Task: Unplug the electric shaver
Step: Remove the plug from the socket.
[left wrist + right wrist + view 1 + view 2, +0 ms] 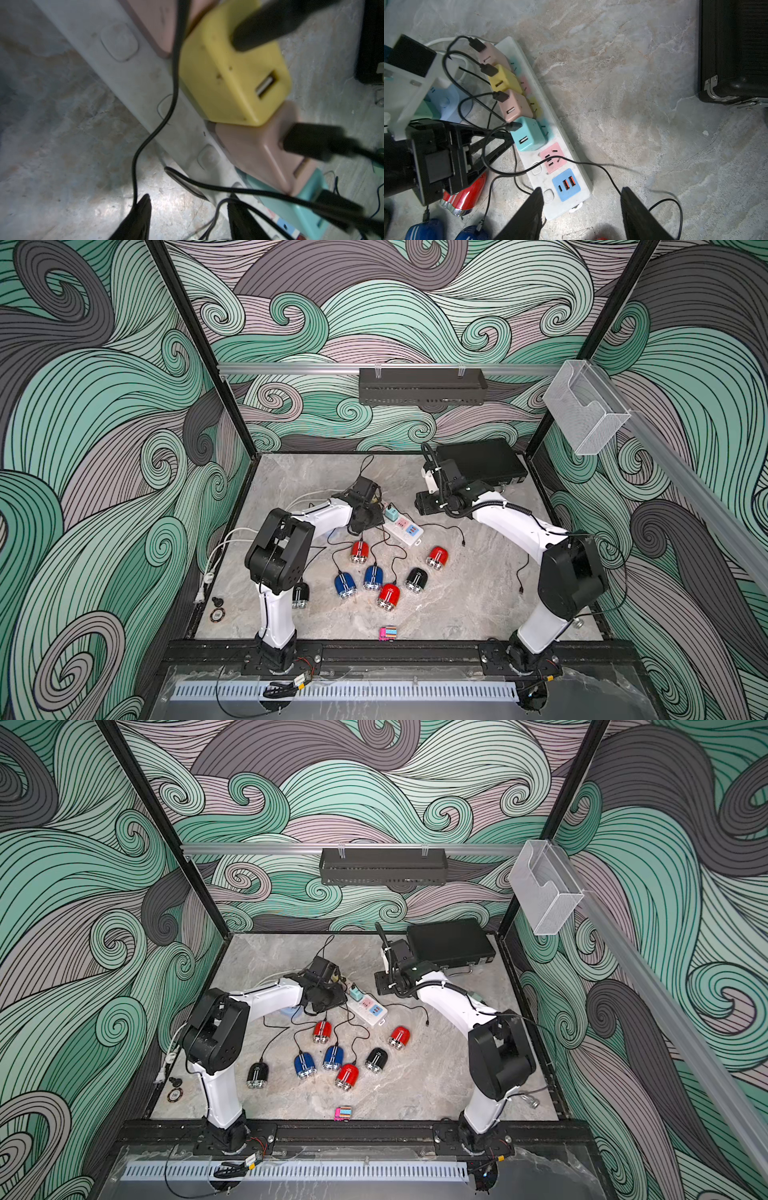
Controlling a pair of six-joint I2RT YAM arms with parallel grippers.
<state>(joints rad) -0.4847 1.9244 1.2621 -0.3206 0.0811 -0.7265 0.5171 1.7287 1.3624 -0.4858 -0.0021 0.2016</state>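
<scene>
Two arms work near the power strip on the marbled tabletop, swirl-patterned walls around. I read the left and right gripper fingers both about half open, both empty.

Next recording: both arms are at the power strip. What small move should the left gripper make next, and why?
Probably ease the left gripper forward until its open jaws straddle the black USB plug in the teal adapter, then close. Its tips sit just short of that adapter, the plug is fully seated, and the right gripper hovers open over the blue-socket end of the power strip.
</scene>
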